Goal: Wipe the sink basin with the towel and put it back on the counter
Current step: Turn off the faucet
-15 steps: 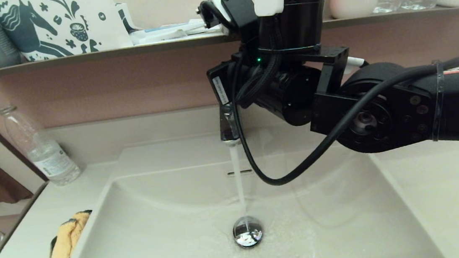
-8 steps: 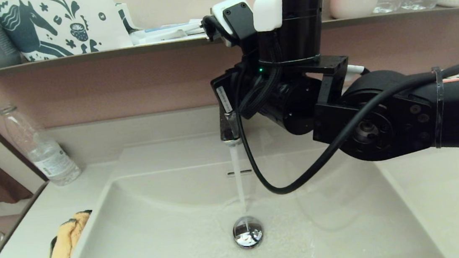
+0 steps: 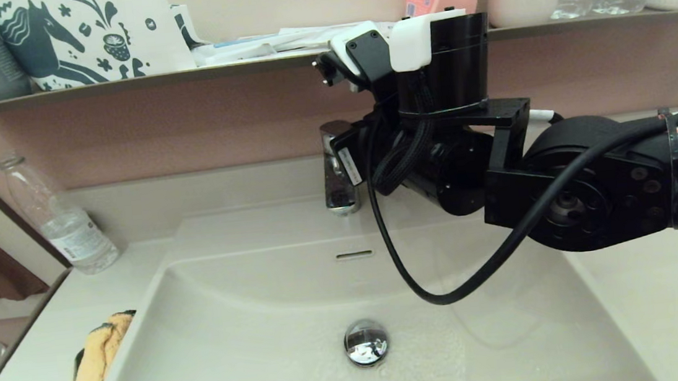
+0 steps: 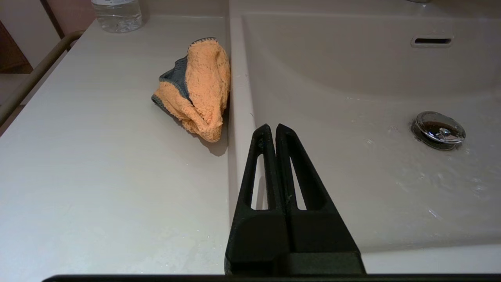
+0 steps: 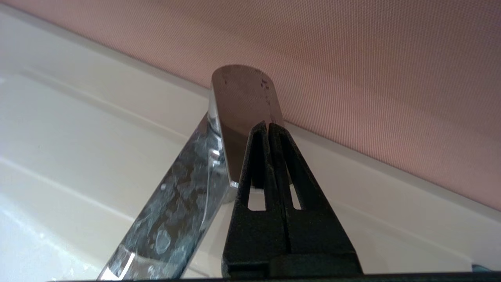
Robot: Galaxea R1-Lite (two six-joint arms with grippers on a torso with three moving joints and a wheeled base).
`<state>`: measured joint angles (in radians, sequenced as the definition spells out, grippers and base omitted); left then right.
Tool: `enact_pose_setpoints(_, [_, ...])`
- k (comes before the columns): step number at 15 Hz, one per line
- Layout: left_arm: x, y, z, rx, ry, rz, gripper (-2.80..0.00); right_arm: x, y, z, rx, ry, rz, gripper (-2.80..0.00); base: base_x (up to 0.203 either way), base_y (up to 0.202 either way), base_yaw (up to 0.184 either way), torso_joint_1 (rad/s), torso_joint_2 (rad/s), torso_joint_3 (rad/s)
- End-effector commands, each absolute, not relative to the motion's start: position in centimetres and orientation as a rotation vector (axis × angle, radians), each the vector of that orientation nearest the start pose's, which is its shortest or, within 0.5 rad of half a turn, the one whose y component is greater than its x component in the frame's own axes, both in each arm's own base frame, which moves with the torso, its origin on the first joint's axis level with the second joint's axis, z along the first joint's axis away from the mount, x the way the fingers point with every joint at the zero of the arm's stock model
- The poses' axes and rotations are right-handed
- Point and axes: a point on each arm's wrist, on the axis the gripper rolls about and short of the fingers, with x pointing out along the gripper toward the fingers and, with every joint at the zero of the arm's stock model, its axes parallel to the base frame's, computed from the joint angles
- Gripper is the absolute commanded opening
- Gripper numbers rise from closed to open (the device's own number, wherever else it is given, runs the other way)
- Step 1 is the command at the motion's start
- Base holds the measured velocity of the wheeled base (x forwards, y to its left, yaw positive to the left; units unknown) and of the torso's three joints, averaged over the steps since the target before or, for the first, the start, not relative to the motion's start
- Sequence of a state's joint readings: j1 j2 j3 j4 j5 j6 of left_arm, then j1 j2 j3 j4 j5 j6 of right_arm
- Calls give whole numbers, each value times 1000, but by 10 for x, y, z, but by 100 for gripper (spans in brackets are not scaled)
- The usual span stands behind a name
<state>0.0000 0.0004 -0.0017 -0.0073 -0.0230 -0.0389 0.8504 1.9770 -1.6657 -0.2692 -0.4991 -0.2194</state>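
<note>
right claw [image 5: 268, 126]: hanging at the back of the sink, fingers pressed together with nothing between them, tips lying against the flat top of the tap lever
tap [image 3: 337, 172]: standing just beside the right claw, on the side toward the bottle; chrome spout sloping down past the tips in the right wrist view; no stream falling from it
left claw [image 4: 273, 128]: hovering over the near left rim of the sink, fingers closed together and gripping nothing
towel [image 4: 195, 88]: lying crumpled on the counter just ahead of the left claw and slightly to its left, orange with dark grey edging, pressing against the raised sink rim; well apart from the right claw
sink [image 3: 252, 323]: spreading below and ahead of both claws, bottom glistening wet around the drain
drain stopper [image 3: 365, 342]: sitting in the sink floor, below and nearer than the right claw, off to the right of the left claw
overflow slot [image 3: 354, 254]: showing in the curved back wall, beneath the right claw
counter [image 4: 98, 164]: stretching to the left of the left claw, carrying the towel
bottle [image 3: 58, 214]: standing upright at the far left corner of the counter, beyond the towel, well apart from both claws
shelf [image 3: 117, 82]: running along the wall above and behind the right claw, holding a printed bag and papers
</note>
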Motion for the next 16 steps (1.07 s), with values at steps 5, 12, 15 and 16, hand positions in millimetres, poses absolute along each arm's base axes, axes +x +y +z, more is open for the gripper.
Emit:
enact_pose_setpoints(5, [-23,-1,77,-40,-7,-23,-280,268,289,299,-230,-21,332,-280,0,0,0,0,0,0])
enact_pose_setpoints(12, [-23,-1,77,-40,-7,-23,-280,277,280,299,-234,-14,293,-280,0,0,0,0,0,0])
enact_pose_setpoints(15, [-23,-1,77,-40,-7,-23,-280,286,283,287,-251,10,267,-280,0,0,0,0,0,0])
enact_pose_setpoints(16, [-23,-1,77,-40,-6,-23,-280,287,284,286,-251,10,268,-280,0,0,0,0,0,0])
